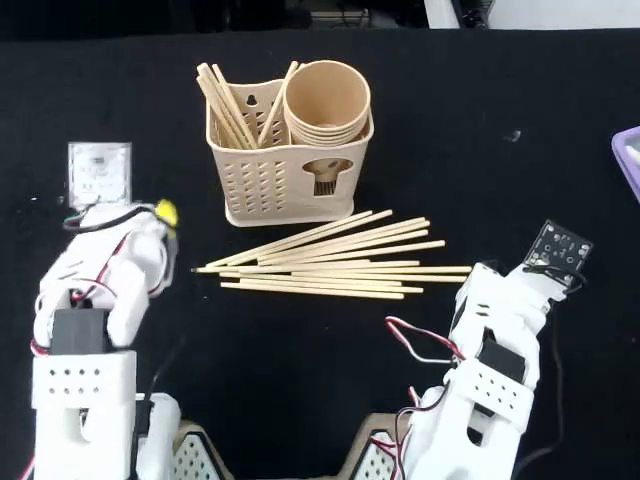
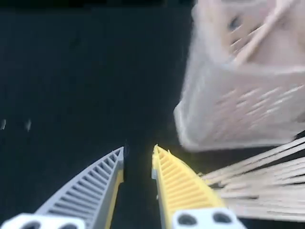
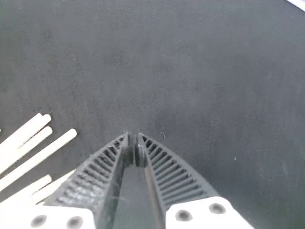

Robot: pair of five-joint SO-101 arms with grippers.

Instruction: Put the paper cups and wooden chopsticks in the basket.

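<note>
The black surface carries a perforated basket in the upper middle of the high view. The stacked paper cups stand in its right part and a few chopsticks lean in its left. Just below the basket, still on the surface, lies a loose pile of wooden chopsticks. Its long axis runs left to right across the frame, fanning slightly toward the right. The pile lies between the two arms, one end toward each. The left gripper is narrowly parted and empty, with the pile close beside its yellow finger. The right gripper is pressed together on nothing, near the pile's other ends. Either arm looks close enough to pick from its end.
</note>
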